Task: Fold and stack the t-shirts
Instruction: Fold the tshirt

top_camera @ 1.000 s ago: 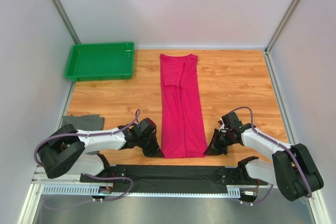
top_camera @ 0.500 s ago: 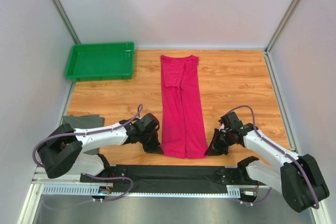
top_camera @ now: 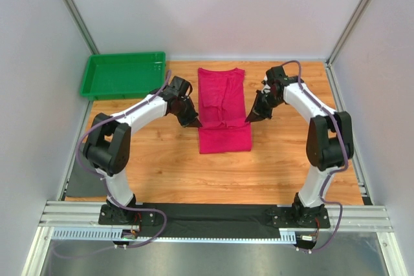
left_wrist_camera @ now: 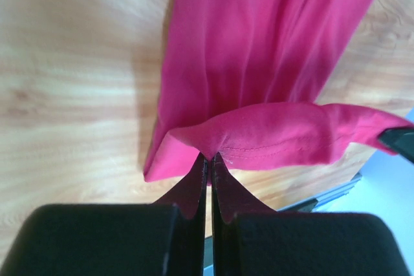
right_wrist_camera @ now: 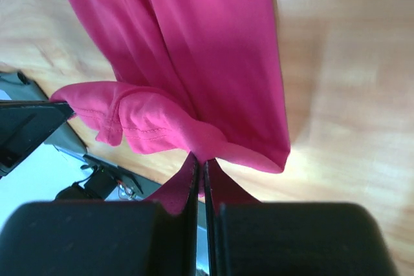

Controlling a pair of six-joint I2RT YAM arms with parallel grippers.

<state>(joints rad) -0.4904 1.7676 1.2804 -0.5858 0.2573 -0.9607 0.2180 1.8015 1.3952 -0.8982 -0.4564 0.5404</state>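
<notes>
While t-shirt (top_camera: pixel 223 98) lies part-folded on table (top_camera: pixel 291 159), L gripper (top_camera: pixel 193 121) & R gripper (top_camera: pixel 250 119) each clamp its hem corners, jaws pinched tight on fabric.

I am seeing the near half of the table (top_camera: pixel 259 172) lying open: bare wood from the folded edge of the t-shirt (top_camera: pixel 223 108) back to the arm bases, giving either gripper room to pass. The left arm (top_camera: pixel 139 113) is slanting across the left side and the right arm (top_camera: pixel 304 101) is reaching up the right, each blocking its own flank. The left gripper (top_camera: pixel 192 121) and right gripper (top_camera: pixel 249 119) are pinching the cloth's hem, hemming it in from both sides. The green tray (top_camera: pixel 119 94) is occupying the far left corner, apart from the cloth. White walls are boxing in three sides.
</notes>
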